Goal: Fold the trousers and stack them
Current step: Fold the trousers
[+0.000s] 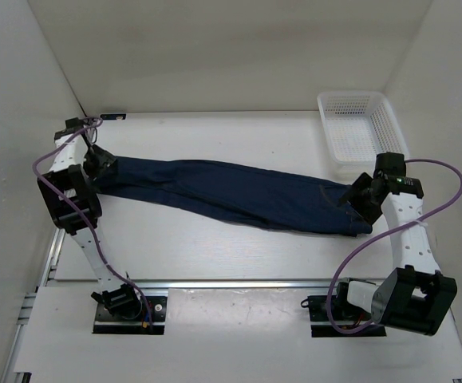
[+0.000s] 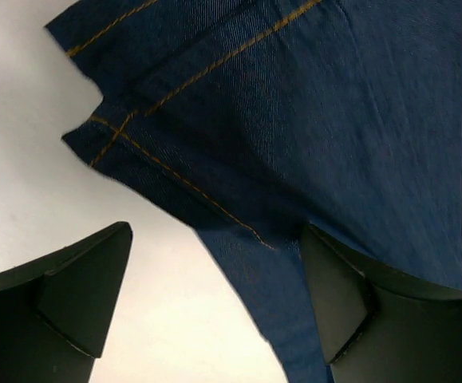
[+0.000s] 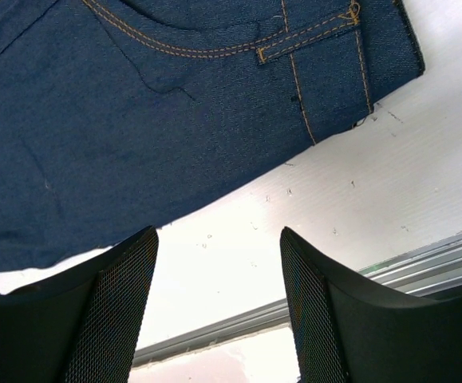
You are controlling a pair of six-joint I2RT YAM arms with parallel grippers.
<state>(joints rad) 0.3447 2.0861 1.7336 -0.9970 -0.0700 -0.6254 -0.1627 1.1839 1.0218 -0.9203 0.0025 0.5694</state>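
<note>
We see the jeans (image 1: 238, 195) as matt dark denim cloth, finely ribbed, with orange thread seams; the table (image 1: 215, 255) under the jeans is smooth matt white; the basket (image 1: 358, 132) beyond the jeans is white plastic mesh; the right gripper (image 3: 217, 235) has black cross-hatched pads (image 3: 115, 319).

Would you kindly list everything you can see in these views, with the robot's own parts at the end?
trousers: one pair, dark navy with orange-brown stitching, stretched across the table between the grippers
basket: one, white mesh, far right corner of the table
table: one, white, under everything
cables: two, purple, one looping off each arm
arms: two, black and white, bases at the near edge
left gripper: one, black, open, over the hem end
right gripper: one, black, open, by the waistband end
</note>
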